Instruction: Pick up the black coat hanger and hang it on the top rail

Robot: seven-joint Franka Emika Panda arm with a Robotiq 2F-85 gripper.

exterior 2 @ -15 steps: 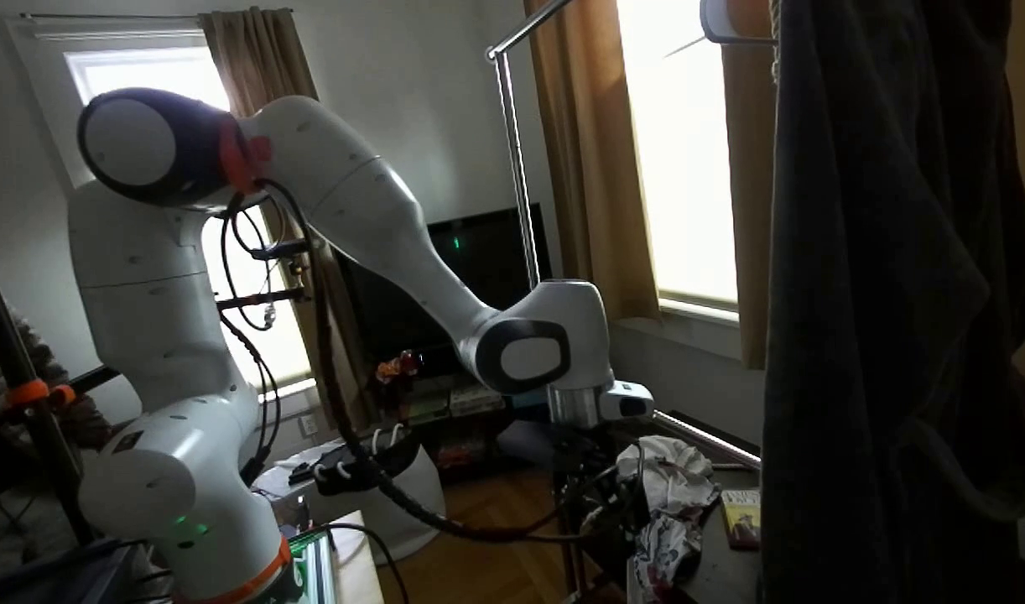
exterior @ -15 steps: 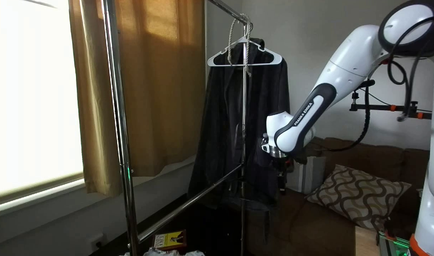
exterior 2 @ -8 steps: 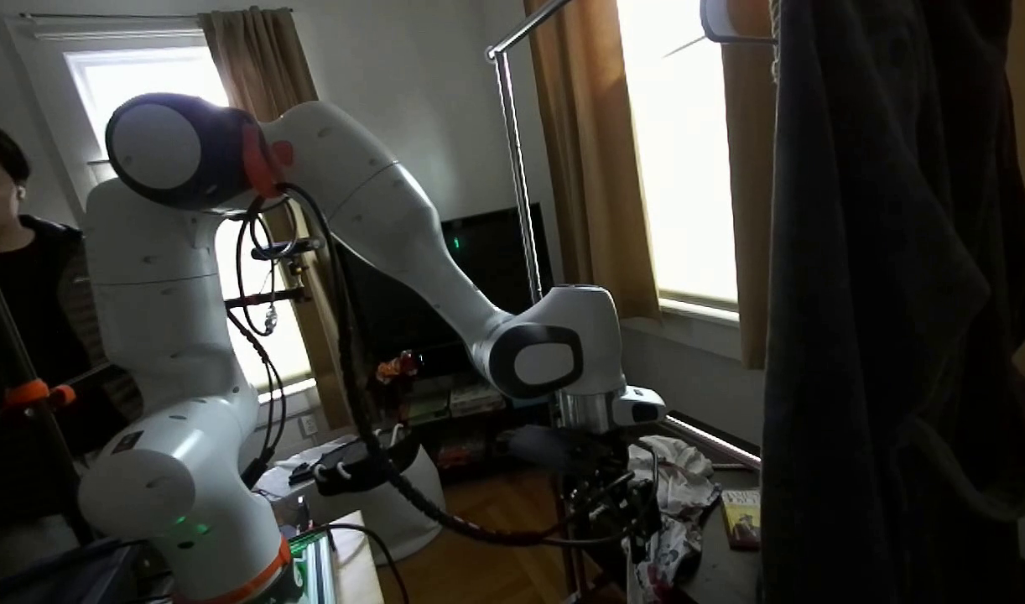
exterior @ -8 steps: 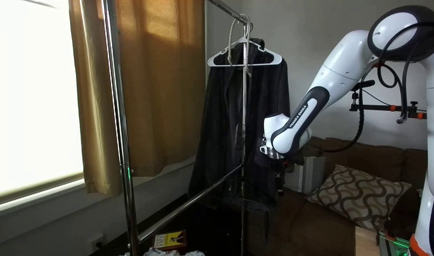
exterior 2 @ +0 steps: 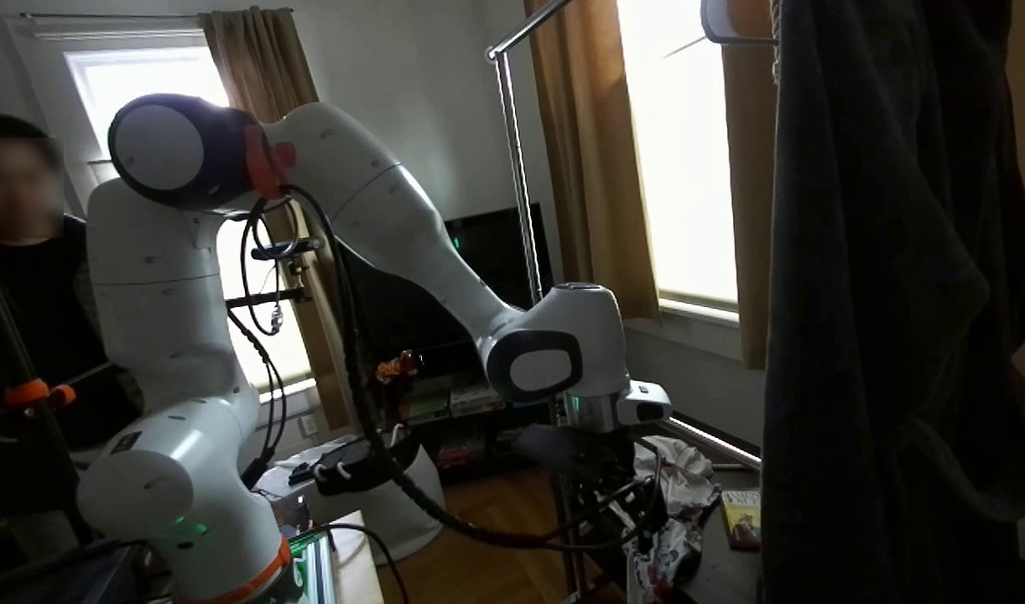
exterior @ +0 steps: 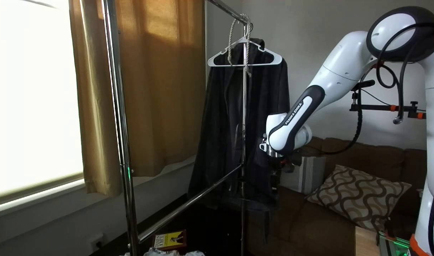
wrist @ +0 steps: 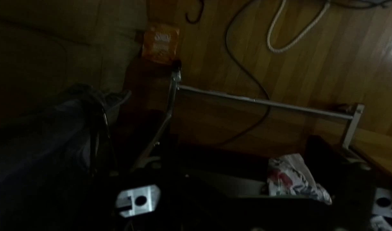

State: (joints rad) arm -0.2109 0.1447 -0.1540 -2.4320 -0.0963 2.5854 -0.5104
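Note:
A dark curved hook [wrist: 195, 14], which looks like the black coat hanger's hook, shows at the top edge of the wrist view over the wood floor. The rest of it is cut off, and the hanger cannot be made out in either exterior view. The chrome top rail [exterior: 227, 10] runs high across the rack, and it also shows in an exterior view [exterior 2: 529, 27]. My gripper [exterior: 275, 179] points down beside the dark coat, well below the rail. In the wrist view its fingers [wrist: 258, 192] are wide apart, with nothing seen held between them.
A white hanger [exterior: 245, 64], a dark coat [exterior: 220, 124] and a rope [exterior: 248, 46] hang at the rack's end. The lower rail [exterior: 192, 202] crosses below. Crumpled cloth [wrist: 289, 179] and a book [exterior 2: 741, 518] lie under the rack. A person [exterior 2: 26, 252] stands behind the arm.
The arm has lowered slightly and reached a little farther out, to the right in the exterior view with the person. The person has come into view behind the arm. The rack's items have not moved.

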